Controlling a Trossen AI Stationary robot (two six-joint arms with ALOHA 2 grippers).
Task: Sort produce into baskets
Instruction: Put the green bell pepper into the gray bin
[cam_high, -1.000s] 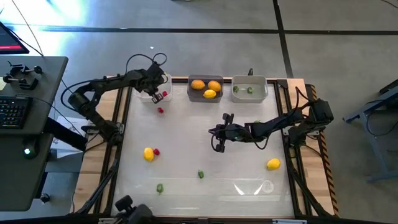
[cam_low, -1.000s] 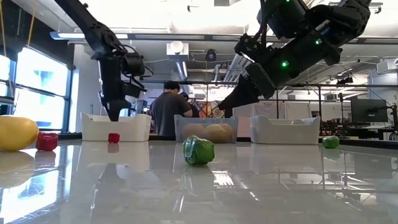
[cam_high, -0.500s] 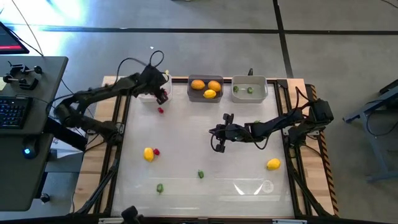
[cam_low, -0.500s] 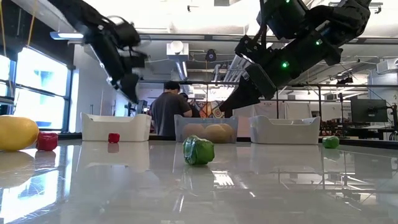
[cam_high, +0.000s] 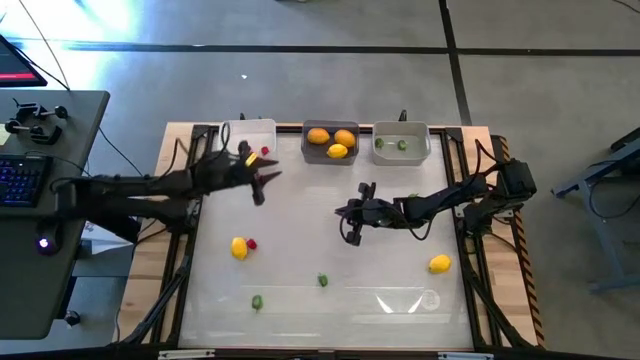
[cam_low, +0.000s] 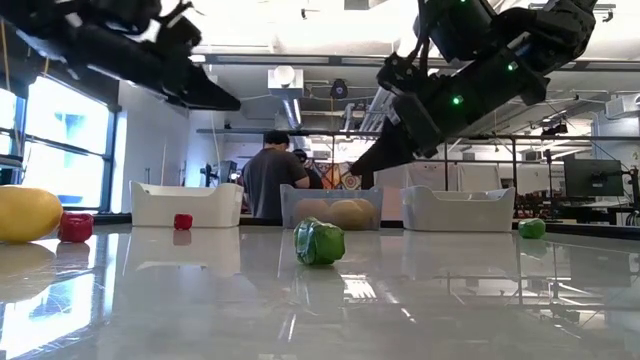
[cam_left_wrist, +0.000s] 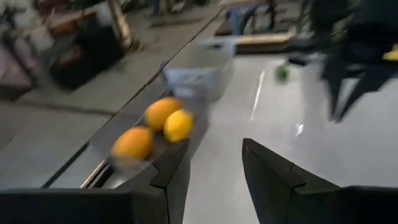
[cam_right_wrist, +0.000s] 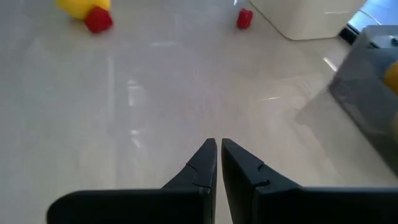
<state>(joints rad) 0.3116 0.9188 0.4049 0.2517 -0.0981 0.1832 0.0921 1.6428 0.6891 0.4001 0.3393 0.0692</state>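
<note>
Three baskets stand along the far edge: white (cam_high: 250, 126) with a red bit (cam_high: 265, 151) in it, dark grey (cam_high: 306, 146) with orange and yellow fruits (cam_left_wrist: 160, 112), light grey (cam_high: 426, 146) with green bits. My left gripper (cam_high: 268, 182) hovers open and empty just in front of the white basket, nearly level (cam_low: 225, 100), pointing along the basket row (cam_left_wrist: 214, 158). My right gripper (cam_high: 340, 211) hangs shut and empty over mid-table (cam_right_wrist: 218, 144). A red bit (cam_low: 183, 221) rests on the table before the white basket.
Loose on the table lie a yellow fruit (cam_high: 239, 247) with a red bit (cam_high: 251, 242) beside it, two green bits (cam_high: 323, 280) (cam_high: 257, 301) toward the near edge, and a yellow fruit (cam_high: 439, 263) at the near right. A person stands beyond the table (cam_low: 268, 175).
My left gripper has risen from the white basket and moved toward the near edge and a little to the right, tipping from pointing down to nearly level. The red bit stays in the white basket.
</note>
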